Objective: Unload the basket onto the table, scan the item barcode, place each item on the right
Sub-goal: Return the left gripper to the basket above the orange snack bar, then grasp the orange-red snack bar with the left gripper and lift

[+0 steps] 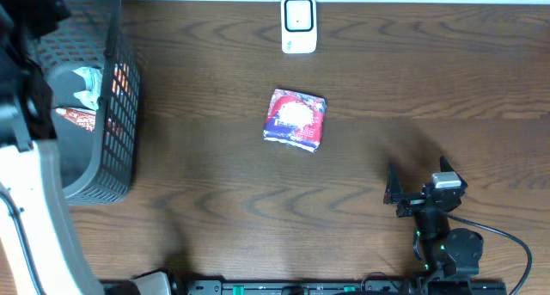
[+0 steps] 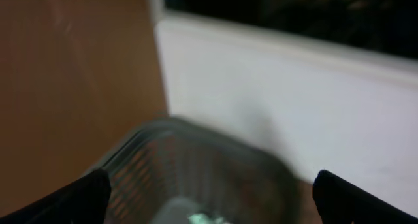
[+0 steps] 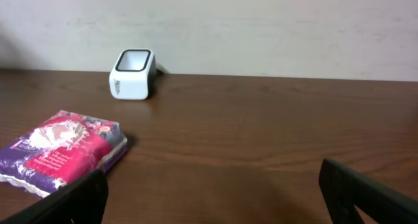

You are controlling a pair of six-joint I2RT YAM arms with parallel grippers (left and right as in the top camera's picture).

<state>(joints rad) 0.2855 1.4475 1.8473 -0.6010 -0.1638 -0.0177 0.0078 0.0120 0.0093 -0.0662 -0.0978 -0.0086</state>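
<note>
**Overhead and 2 wrist views.** The right pincer (image 1: 418, 169), at the lower right of the overhead frame, stands wide open, gripping and touching nothing. Its 2 fingers (image 3: 72, 201) show at the lower corners of its wrist view, above the worktop (image 1: 387, 71). The left pincer (image 2: 212, 196), at the upper left, is also spread wide and empty, over the basket (image 1: 120, 114), which appears blurred in its wrist view. The packet (image 1: 295, 119) lies flat at the centre of the worktop, well apart from both pincers. The white scanner (image 1: 299, 24) stands at top centre, near the packet.
</note>
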